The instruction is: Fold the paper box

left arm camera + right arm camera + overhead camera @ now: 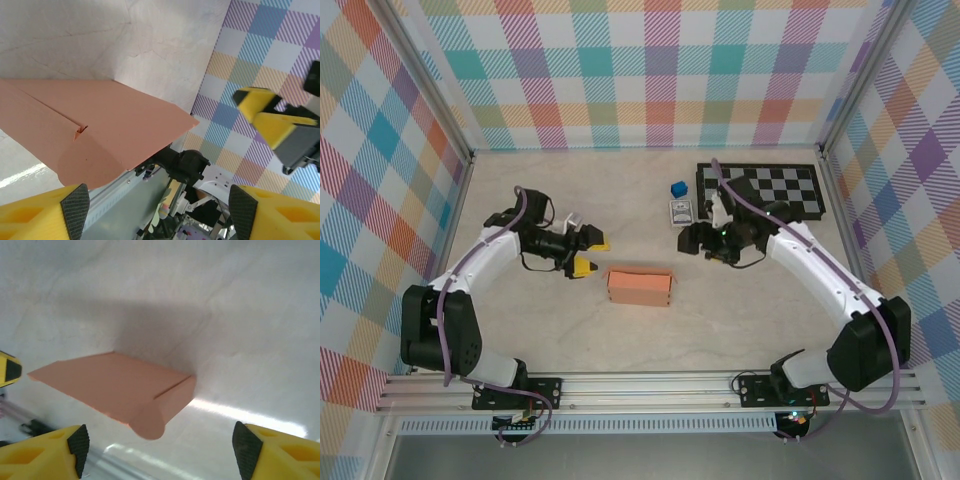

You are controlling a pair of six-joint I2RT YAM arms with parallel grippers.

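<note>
My left arm (470,262) bows out toward the left edge of the tabletop (620,185), wrist turned inward; my left fingers (583,266) stand well apart, gripping nothing, tips pointing toward the middle; my right arm (815,265) bows toward the right edge, forearm reaching inward; my right fingers (35,457) are likewise spread wide and empty, facing the left ones across the centre.

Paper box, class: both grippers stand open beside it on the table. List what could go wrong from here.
1. The box lies loose, left gripper and right gripper both open and off it; a one-sided push would likely slide it.
2. Its rounded tab sticks out at one end; a careless squeeze might crush it.
3. The card pack sits close to the right gripper and could get knocked.
</note>
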